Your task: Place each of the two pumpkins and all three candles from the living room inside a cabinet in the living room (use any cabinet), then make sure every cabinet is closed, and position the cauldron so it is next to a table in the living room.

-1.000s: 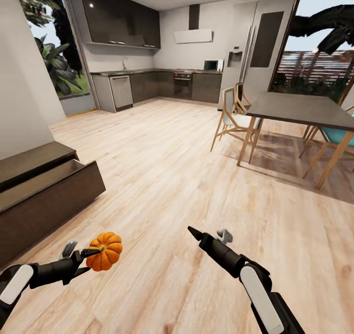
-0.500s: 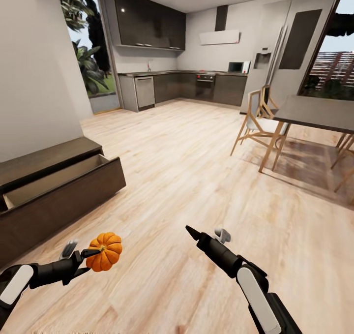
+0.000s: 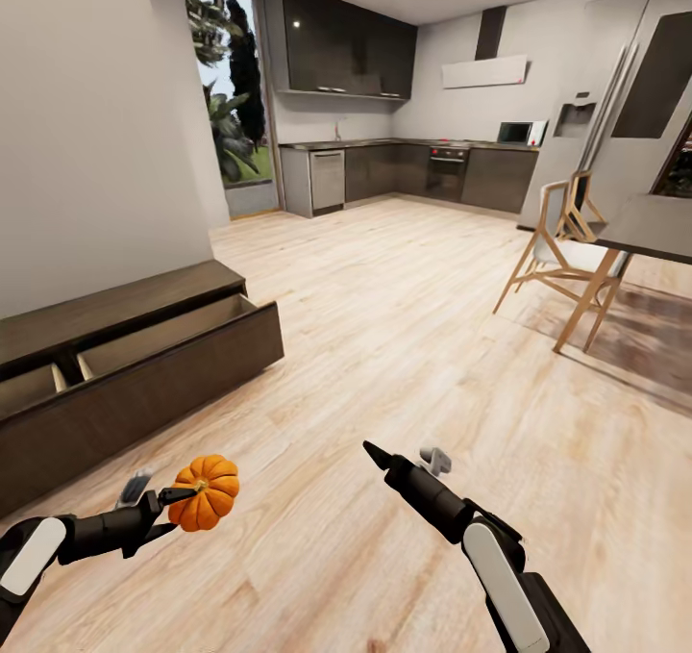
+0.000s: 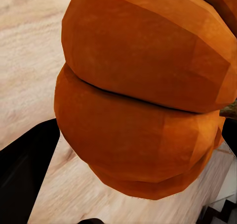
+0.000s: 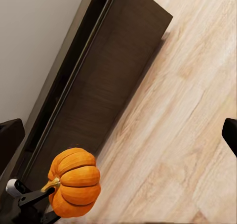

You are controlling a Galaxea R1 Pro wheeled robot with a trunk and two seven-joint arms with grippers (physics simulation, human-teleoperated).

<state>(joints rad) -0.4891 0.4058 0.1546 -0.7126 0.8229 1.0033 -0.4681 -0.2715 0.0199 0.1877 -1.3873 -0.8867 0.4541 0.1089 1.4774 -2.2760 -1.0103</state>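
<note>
My left gripper (image 3: 185, 495) is shut on a bright-orange ribbed pumpkin (image 3: 206, 491), held low over the wood floor. Seen close in the left wrist view, the pumpkin (image 4: 143, 110) sits between the fingers. The right wrist view has the pumpkin (image 5: 74, 182) in front of the cabinet (image 5: 108, 85). The cabinet (image 3: 144, 369), a long low dark-brown unit, stands against the left wall with its drawers pulled out and pale insides showing. My right gripper (image 3: 404, 458) is open and holds nothing, to the right of the pumpkin. The candles and the cauldron are out of view.
A dining table (image 3: 658, 225) with a wooden chair (image 3: 562, 249) stands at the right. Dark kitchen units (image 3: 423, 172) line the far wall, with a glass door (image 3: 231, 124) beside them. Open wood floor (image 3: 384, 345) lies between me and the cabinet.
The camera has turned left, so more of the cabinet and a second open drawer compartment show and the table has slid to the right edge. Both arms hold the same pose.
</note>
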